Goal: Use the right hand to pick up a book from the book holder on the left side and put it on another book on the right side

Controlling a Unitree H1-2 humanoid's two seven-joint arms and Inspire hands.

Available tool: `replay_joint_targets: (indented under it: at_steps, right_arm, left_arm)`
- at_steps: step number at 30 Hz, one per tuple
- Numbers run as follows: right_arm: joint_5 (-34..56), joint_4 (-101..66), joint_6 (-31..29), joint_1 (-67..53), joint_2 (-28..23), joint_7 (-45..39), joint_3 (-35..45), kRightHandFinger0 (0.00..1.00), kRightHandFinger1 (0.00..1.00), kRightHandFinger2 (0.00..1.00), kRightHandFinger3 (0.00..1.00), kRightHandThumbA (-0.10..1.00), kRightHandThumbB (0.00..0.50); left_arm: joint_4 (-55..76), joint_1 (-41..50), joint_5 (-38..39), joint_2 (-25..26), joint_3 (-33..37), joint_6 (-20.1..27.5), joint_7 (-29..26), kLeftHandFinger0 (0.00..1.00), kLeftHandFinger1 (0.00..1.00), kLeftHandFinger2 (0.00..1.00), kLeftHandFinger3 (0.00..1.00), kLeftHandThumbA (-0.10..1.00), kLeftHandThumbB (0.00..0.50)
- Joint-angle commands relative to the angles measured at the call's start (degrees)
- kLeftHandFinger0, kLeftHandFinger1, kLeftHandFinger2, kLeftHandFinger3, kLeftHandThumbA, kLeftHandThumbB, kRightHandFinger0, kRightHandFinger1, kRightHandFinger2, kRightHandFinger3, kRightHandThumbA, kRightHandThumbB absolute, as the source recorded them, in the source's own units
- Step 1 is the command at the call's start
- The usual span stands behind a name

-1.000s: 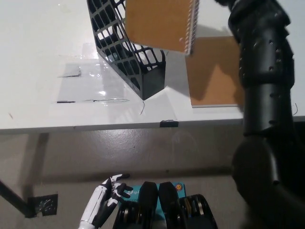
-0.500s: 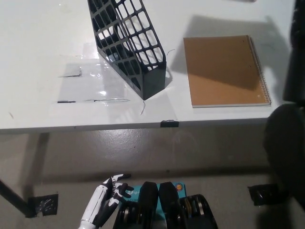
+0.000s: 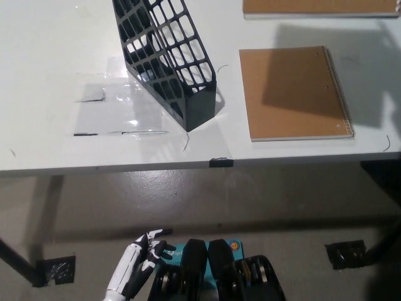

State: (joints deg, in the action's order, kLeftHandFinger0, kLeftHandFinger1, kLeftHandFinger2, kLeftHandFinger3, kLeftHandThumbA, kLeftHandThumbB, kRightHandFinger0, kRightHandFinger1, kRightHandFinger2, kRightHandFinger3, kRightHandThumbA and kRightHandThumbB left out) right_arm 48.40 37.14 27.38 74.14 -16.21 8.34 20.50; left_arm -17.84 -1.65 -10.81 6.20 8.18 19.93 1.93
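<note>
Table (image 3: 50,37) with white top, seen steeply from above; all positions are given relative to the book holder (image 3: 166,59). The book holder is a black lattice rack standing on the table and leaning, its solid lower end toward the table's near edge. Nothing can be made out inside it through the lattice.

To the right of the holder, apart from it, a brown spiral-bound book (image 3: 294,94) lies flat on the table, its wire binding along the side away from the holder. A dark shadow is cast across the far half of its cover. Beyond that book, farther from the near edge and to the holder's right, the near edge of a second brown book (image 3: 319,7) is seen at the top border; it is cut off by the border, and whether it is held or resting cannot be told.

To the left of the holder, a patch of clear tape or film (image 3: 119,106) is seen on the tabletop, touching the holder's base. A small black clip (image 3: 220,163) sits on the table's near edge, nearer than the holder.

The left hand (image 3: 141,263) is seen well below the table, over the floor, holding nothing, its fingers loosely spread. The right hand is not shown; its state cannot be told.
</note>
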Motion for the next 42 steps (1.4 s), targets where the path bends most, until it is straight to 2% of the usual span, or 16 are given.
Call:
replay_joint_targets:
  at_steps: [1, 6, 8, 9, 11, 12, 15, 18, 19, 22, 23, 25, 29, 40, 41, 42]
  right_arm:
    - [3.4, 3.2, -0.5, 3.2, -2.1, -2.7, -0.6, 0.00, 0.23, 0.65, 1.00, -0.10, 0.061]
    - [-3.4, 10.5, -1.3, 2.8, -1.4, -6.4, -1.4, 0.00, 0.18, 0.68, 1.00, -0.10, 0.064]
    - [-4.6, 12.6, -1.8, 2.8, -1.5, -7.6, -2.0, 0.00, 0.11, 0.65, 1.00, -0.10, 0.056]
    - [-6.6, 16.5, -4.6, 2.5, -1.3, -9.0, -3.0, 0.00, 0.10, 0.67, 1.00, -0.10, 0.081]
    - [-8.0, 19.2, -5.6, 2.5, -1.4, -9.6, -3.6, 0.00, 0.09, 0.68, 1.00, -0.10, 0.074]
    - [-8.9, 22.0, -6.6, 2.6, -1.5, -9.5, -3.8, 0.00, 0.09, 0.69, 1.00, -0.10, 0.066]
    - [-11.2, 27.7, -10.3, 2.7, -1.3, -9.7, -4.1, 0.00, 0.15, 0.72, 1.00, -0.10, 0.092]
    - [-13.1, 32.3, -11.7, 3.7, -1.4, -8.3, -4.2, 0.00, 0.19, 0.78, 1.00, -0.10, 0.067]
    - [-13.4, 33.9, -12.9, 3.7, -1.6, -9.1, -3.9, 0.00, 0.20, 0.80, 1.00, -0.10, 0.043]
    - [-14.5, 36.3, -14.3, 4.0, -2.1, -9.6, -3.6, 0.00, 0.22, 0.83, 1.00, -0.10, 0.048]
    - [-15.0, 37.0, -14.9, 4.0, -2.3, -9.1, -3.5, 0.00, 0.21, 0.81, 1.00, -0.10, 0.074]
    - [-15.3, 38.1, -15.6, 3.7, -2.4, -9.1, -3.0, 0.00, 0.17, 0.76, 1.00, -0.10, 0.082]
    - [-16.9, 40.0, -16.5, 3.2, -3.5, -8.9, -2.9, 0.00, 0.15, 0.77, 1.00, -0.10, 0.063]
    - [-20.0, 41.1, -18.4, 3.3, -4.3, -7.8, -2.2, 0.00, 0.21, 0.84, 1.00, -0.10, 0.093]
    - [-20.0, 41.1, -19.8, 3.2, -4.1, -6.7, -1.8, 0.00, 0.25, 0.85, 0.88, -0.10, 0.167]
    - [-20.0, 41.0, -21.8, 3.2, -3.8, -5.2, -1.1, 0.01, 0.27, 0.83, 0.59, -0.10, 0.227]
  left_arm:
    - [0.0, -0.1, -0.3, 0.3, 0.1, 3.6, -0.4, 0.49, 0.56, 0.62, 0.76, 0.88, 0.120]
    - [-0.1, -0.2, -0.4, 0.2, -0.1, 3.8, -0.6, 0.52, 0.57, 0.63, 0.77, 0.89, 0.111]
    - [-0.1, -0.2, -0.6, 0.2, -0.1, 3.7, -0.7, 0.52, 0.57, 0.63, 0.77, 0.89, 0.112]
    - [0.0, -0.1, -0.2, 0.1, -0.1, 3.4, -0.5, 0.51, 0.58, 0.63, 0.77, 0.88, 0.105]
    - [0.0, 0.0, -0.2, -0.1, -0.1, 3.5, -0.5, 0.51, 0.58, 0.63, 0.77, 0.88, 0.106]
    - [0.0, 0.0, -0.2, -0.1, -0.1, 3.7, -0.7, 0.50, 0.58, 0.63, 0.76, 0.87, 0.110]
    - [0.0, 0.2, -0.7, -0.2, 0.0, 3.8, -0.9, 0.51, 0.57, 0.63, 0.76, 0.89, 0.115]
    - [0.1, 0.1, -0.4, -0.2, -0.2, 3.7, -0.8, 0.51, 0.57, 0.63, 0.77, 0.88, 0.117]
    - [0.0, -0.1, -0.1, -0.3, -0.2, 3.5, -0.6, 0.52, 0.58, 0.64, 0.77, 0.88, 0.122]
    - [0.3, -0.2, 1.0, -0.4, -0.3, 2.9, 0.0, 0.51, 0.58, 0.64, 0.78, 0.85, 0.112]
    - [0.1, -0.3, 0.7, -0.4, -0.3, 3.3, -0.2, 0.50, 0.57, 0.64, 0.77, 0.85, 0.118]
    - [0.3, 0.1, 0.1, -0.3, -0.2, 3.5, -0.6, 0.49, 0.57, 0.63, 0.77, 0.85, 0.114]
    - [0.3, 0.3, -1.1, -0.1, 0.1, 3.8, -1.0, 0.52, 0.58, 0.64, 0.77, 0.89, 0.109]
    - [-0.6, 0.2, -0.4, -0.4, 0.1, 4.4, -0.7, 0.53, 0.58, 0.63, 0.76, 0.88, 0.113]
    - [-0.3, 0.4, -0.6, -0.4, 0.1, 4.1, -0.8, 0.53, 0.58, 0.63, 0.76, 0.88, 0.112]
    - [0.0, 0.4, -0.9, -0.4, 0.2, 3.8, -0.8, 0.53, 0.58, 0.63, 0.76, 0.88, 0.111]
